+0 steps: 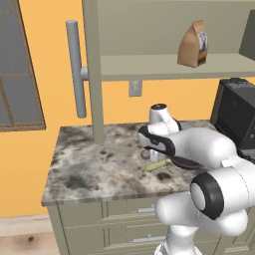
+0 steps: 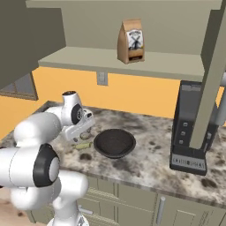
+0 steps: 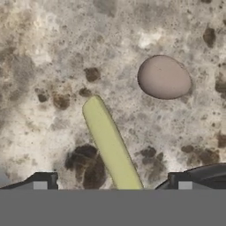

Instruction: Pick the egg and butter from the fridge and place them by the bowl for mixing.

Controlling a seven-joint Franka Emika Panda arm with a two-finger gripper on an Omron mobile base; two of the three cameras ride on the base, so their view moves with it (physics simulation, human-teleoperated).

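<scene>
A pale yellow butter [image 3: 110, 143] stick lies flat on the speckled stone counter [image 1: 84, 164]. My gripper [image 3: 114, 182] hangs just above it, open, its fingertips standing wide on either side of the stick's near end and touching nothing. The tan egg [image 3: 163, 77] rests on the counter a little beyond the stick. From the base, egg [image 1: 145, 155] and butter [image 1: 155, 165] sit just left of the black bowl [image 2: 114, 143], under my gripper [image 2: 82, 131]. My arm hides most of the bowl [image 1: 182, 162] in the left base view. The fridge is out of view.
A black boxy appliance [image 2: 190, 132] stands at the counter's right. A brown paper bag [image 2: 131, 41] sits on the open shelf above. An open cabinet door with a long grey bar handle [image 1: 74, 69] hangs over the counter's left part. The counter's front edge [image 1: 99, 198] runs close below.
</scene>
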